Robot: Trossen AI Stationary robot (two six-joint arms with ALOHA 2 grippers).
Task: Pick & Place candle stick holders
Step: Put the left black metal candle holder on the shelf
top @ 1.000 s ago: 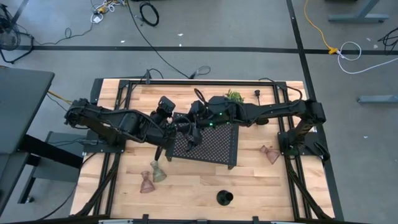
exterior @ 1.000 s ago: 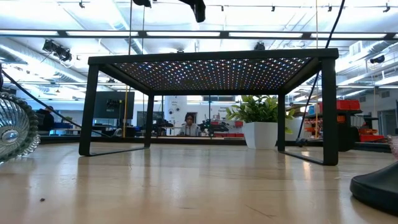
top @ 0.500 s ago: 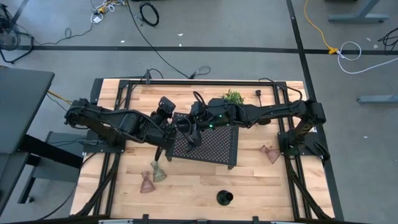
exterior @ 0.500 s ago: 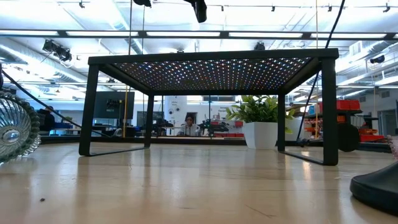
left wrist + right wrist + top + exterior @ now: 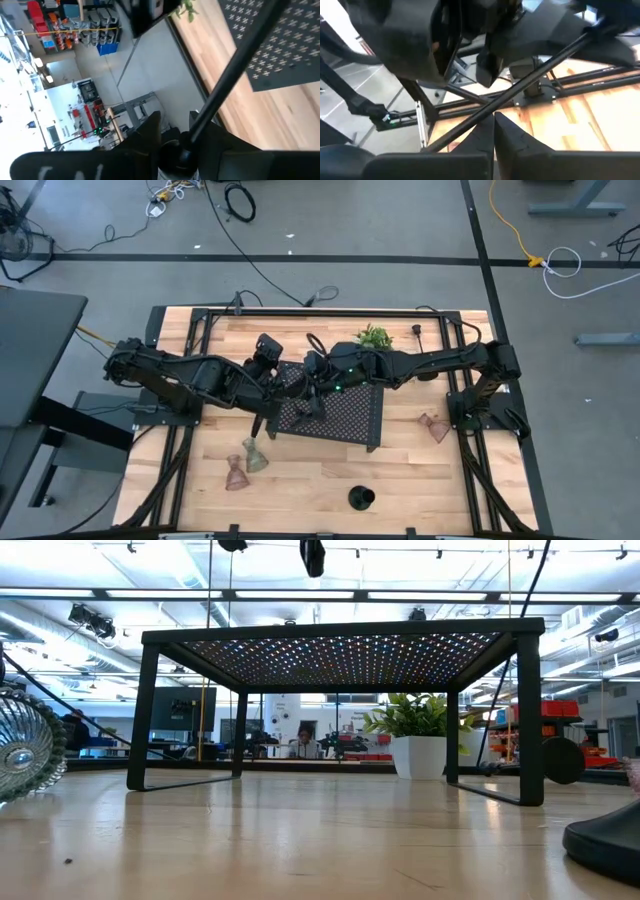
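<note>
Wooden table (image 5: 400, 460) under both arms; left gripper (image 5: 176, 145) pinches a black stemmed holder (image 5: 235, 75) over the tray (image 5: 340, 412) — right gripper (image 5: 493, 131), fingers pressed together and empty, crowds close; collision could knock it loose.

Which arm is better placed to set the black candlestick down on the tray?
Left, probably. The left gripper is shut on the thin stem of the black candlestick, at the left edge of the tray. The right gripper is shut beside it over the tray, with nothing visibly between its fingers.
</note>
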